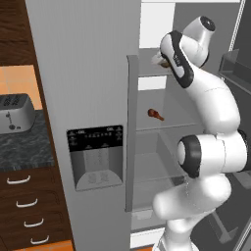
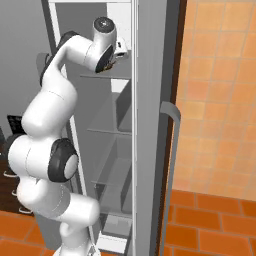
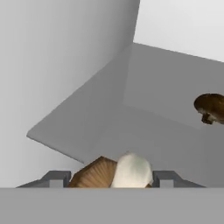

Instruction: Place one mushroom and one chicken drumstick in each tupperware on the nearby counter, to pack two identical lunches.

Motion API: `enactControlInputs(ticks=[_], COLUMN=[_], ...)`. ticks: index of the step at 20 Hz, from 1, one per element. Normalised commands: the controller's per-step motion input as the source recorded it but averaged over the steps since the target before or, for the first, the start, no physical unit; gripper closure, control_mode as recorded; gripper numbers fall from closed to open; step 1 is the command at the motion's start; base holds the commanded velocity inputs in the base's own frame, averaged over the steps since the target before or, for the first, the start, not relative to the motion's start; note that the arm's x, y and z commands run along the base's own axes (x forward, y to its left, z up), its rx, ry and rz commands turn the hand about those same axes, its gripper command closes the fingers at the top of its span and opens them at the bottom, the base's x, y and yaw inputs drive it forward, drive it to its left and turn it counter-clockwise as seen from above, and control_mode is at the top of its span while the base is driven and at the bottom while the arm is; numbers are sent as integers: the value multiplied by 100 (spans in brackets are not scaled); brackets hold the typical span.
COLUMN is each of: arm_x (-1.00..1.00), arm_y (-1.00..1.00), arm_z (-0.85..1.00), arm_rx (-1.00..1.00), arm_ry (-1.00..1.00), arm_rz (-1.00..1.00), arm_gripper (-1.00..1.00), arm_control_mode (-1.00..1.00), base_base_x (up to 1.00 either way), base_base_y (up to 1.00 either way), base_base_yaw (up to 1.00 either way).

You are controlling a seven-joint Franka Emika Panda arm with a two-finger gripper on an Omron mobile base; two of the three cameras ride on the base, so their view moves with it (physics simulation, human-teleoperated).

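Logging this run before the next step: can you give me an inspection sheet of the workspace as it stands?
Surface: fridge shelf, grey, bare around the mushroom; speckled counter at left.
Job's things: one mushroom between the claw's fingertips, stem toward the camera; one drumstick on a lower shelf. Tupperware: nothing seen.
Clutter: toaster on the counter.
Claw: claw up at the top shelf, fingers either side of the mushroom; a firm grip cannot be confirmed.
Cables: nothing seen.
Surroundings: open fridge with door swung out, dispenser panel, drawers, orange tiled wall and floor.
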Motion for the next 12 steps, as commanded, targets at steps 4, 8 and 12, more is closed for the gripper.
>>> enactControlInputs(ticks=[4, 8, 12], arm_x=[-100, -100, -100], arm_y=[18, 28, 18], arm_z=[4, -17, -37], arm_rx=[0, 0, 0], arm_ry=[31, 16, 3], arm_rz=[-13, -15, -7], arm_gripper=[100, 100, 100], arm_control_mode=[-100, -100, -100], base_base_x=[0, 0, 0], base_base_y=[0, 0, 0], base_base_yaw=[0, 0, 0])
